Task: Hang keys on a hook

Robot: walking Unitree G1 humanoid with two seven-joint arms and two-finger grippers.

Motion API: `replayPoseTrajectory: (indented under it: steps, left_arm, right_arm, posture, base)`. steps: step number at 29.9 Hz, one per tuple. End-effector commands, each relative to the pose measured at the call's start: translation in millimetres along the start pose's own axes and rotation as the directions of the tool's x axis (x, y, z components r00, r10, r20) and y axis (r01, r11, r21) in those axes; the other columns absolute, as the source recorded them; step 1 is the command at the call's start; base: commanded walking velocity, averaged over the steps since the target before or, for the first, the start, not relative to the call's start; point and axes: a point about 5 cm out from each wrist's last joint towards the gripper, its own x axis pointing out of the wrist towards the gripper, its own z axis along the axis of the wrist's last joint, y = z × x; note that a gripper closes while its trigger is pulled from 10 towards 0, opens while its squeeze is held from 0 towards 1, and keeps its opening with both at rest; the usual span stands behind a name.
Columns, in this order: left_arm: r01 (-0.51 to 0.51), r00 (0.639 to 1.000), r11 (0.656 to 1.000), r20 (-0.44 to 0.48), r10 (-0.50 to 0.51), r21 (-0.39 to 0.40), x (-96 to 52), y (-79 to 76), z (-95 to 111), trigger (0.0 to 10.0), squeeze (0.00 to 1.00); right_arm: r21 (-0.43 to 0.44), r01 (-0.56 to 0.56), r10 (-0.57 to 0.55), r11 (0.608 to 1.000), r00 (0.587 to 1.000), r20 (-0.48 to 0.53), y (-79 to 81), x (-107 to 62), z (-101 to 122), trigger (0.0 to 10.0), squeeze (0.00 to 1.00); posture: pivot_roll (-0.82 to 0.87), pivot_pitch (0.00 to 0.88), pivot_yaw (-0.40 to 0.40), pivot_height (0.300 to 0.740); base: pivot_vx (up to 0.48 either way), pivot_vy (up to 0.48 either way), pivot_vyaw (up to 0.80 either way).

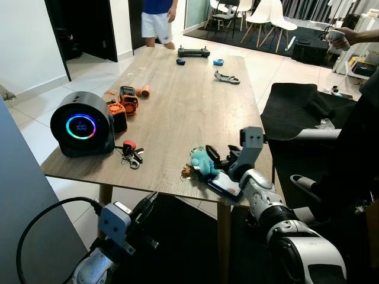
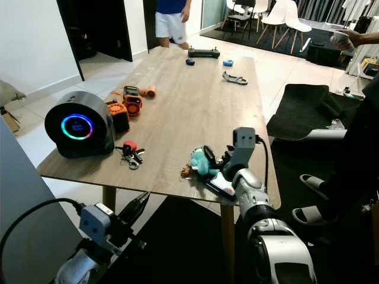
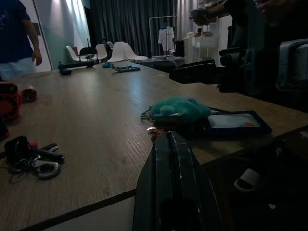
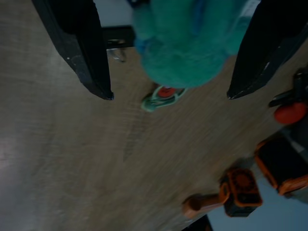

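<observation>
A bunch of keys with a teal plush toy [image 1: 203, 161] lies near the wooden table's [image 1: 177, 118] front right edge. My right gripper [image 1: 221, 158] is open just right of the plush. In the right wrist view its two black fingers [image 4: 91, 57] stand on either side of the plush [image 4: 187, 48], with a small key ring charm [image 4: 162, 95] beyond. A second key bunch with a red ball [image 1: 131, 151] lies further left on the table. My left gripper [image 1: 148, 205] hangs below the table's front edge, shut on nothing, its fingers [image 3: 172, 159] pointing towards the plush [image 3: 179, 109].
A dark flat device [image 1: 226, 184] lies at the table edge beside the plush. A black round speaker with a glowing ring [image 1: 83, 125] and orange tools [image 1: 121, 105] stand at the left. At the far end there is a person [image 1: 159, 21]. A black mat [image 1: 302, 109] is at the right.
</observation>
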Motion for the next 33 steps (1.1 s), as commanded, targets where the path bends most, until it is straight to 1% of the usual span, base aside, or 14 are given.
replayPoseTrajectory:
  steps: [1,2,3,9,10,11,16,19,33]
  left_arm:
    - [0.009,1.0,1.0,-0.011,-0.009,-0.002,-0.4,-3.4,-0.5,10.0,0.0]
    - [0.01,1.0,1.0,-0.012,-0.01,-0.002,-0.3,-3.2,-0.5,10.0,0.0]
    - [0.01,1.0,1.0,-0.013,-0.01,-0.002,-0.3,-3.2,-0.5,10.0,0.0]
    - [0.018,1.0,1.0,-0.017,-0.018,-0.005,-0.6,-4.0,-0.7,10.0,0.0]
    - [0.025,0.999,1.0,-0.02,-0.025,-0.008,-0.7,-4.5,-1.0,10.0,0.0]
    - [0.028,0.999,1.0,-0.021,-0.029,-0.011,-0.8,-4.7,-1.2,10.0,0.0]
    - [0.038,0.999,0.999,-0.025,-0.038,-0.015,-1.0,-5.2,-1.5,10.0,0.0]
    - [0.042,0.999,0.999,-0.026,-0.043,-0.016,-1.0,-5.5,-1.4,10.0,0.0]
    - [0.052,0.998,0.999,-0.027,-0.053,-0.014,-0.6,-4.4,-0.3,10.0,0.0]
  right_arm:
    - [-0.011,-0.019,0.019,1.0,1.0,-0.021,4.3,1.4,-3.0,10.0,0.84]
    - [-0.016,-0.032,0.032,0.999,0.999,-0.031,6.5,1.7,-4.8,10.0,0.13]
    - [-0.018,-0.035,0.034,0.999,0.999,-0.035,7.2,1.7,-6.0,10.0,0.0]
    - [-0.024,-0.053,0.051,0.998,0.996,-0.067,9.9,0.8,-12.7,10.0,0.0]
    - [-0.035,-0.06,0.056,0.998,0.992,-0.11,10.8,-0.3,-19.0,10.0,0.0]
    - [-0.04,-0.067,0.061,0.997,0.99,-0.128,11.5,-0.9,-21.8,10.0,0.0]
    - [-0.034,-0.078,0.071,0.996,0.985,-0.158,13.0,-1.8,-27.1,10.0,0.0]
    - [-0.055,-0.07,0.059,0.996,0.981,-0.187,12.0,-3.5,-31.8,10.0,0.0]
    - [-0.049,-0.059,0.047,0.997,0.974,-0.22,6.0,-10.4,-42.1,10.0,0.0]
  posture:
    - [0.09,0.086,-0.076,0.74]
    - [0.09,0.086,-0.076,0.74]
    - [0.09,0.088,-0.076,0.74]
    - [0.09,0.088,-0.074,0.74]
    - [0.09,0.088,-0.073,0.74]
    - [0.09,0.088,-0.072,0.74]
    - [0.09,0.088,-0.07,0.74]
    - [0.09,0.088,-0.07,0.74]
    - [0.09,0.089,-0.067,0.74]
  base:
    - [0.0,0.0,0.0]
    - [0.0,0.0,0.0]
    - [0.0,0.0,0.0]
    - [0.0,0.0,0.0]
    - [0.0,0.0,0.0]
    - [0.0,0.0,0.0]
    - [0.0,0.0,0.0]
    - [0.0,0.0,0.0]
    - [0.0,0.0,0.0]
